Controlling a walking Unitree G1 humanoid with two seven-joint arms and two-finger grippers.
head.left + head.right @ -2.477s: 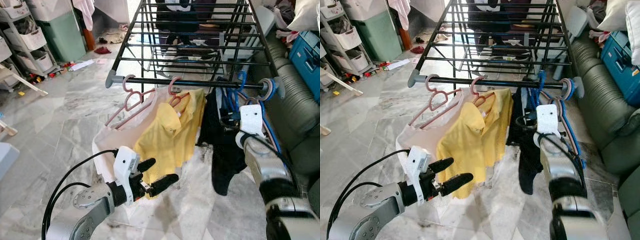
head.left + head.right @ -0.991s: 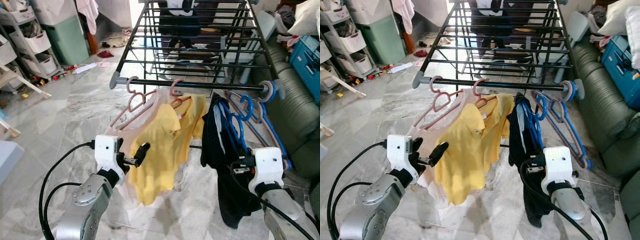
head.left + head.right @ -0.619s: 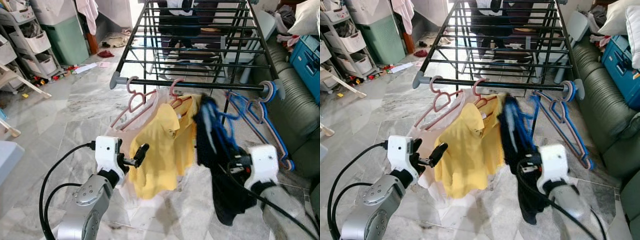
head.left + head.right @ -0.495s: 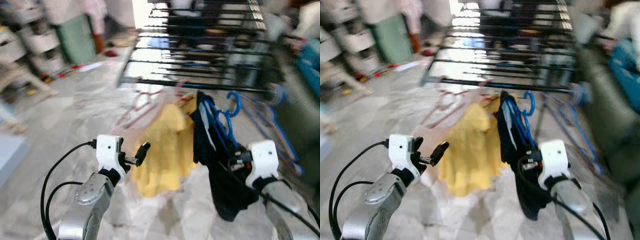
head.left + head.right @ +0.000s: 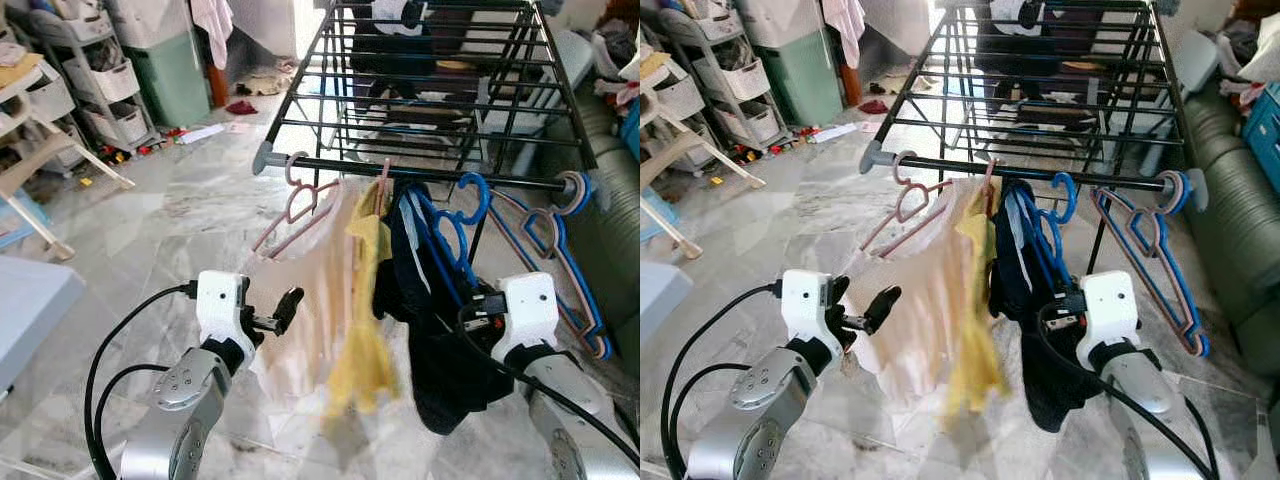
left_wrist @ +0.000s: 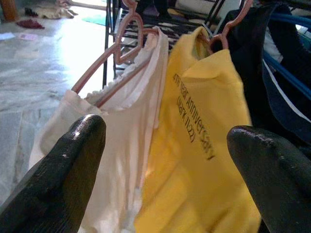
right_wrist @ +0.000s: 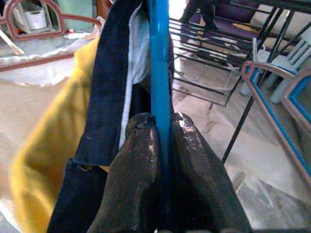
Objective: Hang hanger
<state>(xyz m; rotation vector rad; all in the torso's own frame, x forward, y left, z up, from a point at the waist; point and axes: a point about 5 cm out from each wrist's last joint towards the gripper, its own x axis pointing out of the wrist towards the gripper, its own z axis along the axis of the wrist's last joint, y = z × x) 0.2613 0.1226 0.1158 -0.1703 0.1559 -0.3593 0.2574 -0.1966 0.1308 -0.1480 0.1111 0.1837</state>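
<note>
Right end effector point(image 7: 163, 145) pinches blue hanger point(image 7: 159, 63) beside yellow shirt point(image 5: 362, 330); left end effector point(image 6: 165, 160) gapes.

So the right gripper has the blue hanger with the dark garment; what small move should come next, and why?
Probably lift the blue hanger until its hook passes over the rack's front rail. The right gripper is shut on the hanger, and the hook seems level with the rail, not clearly over it.
</note>
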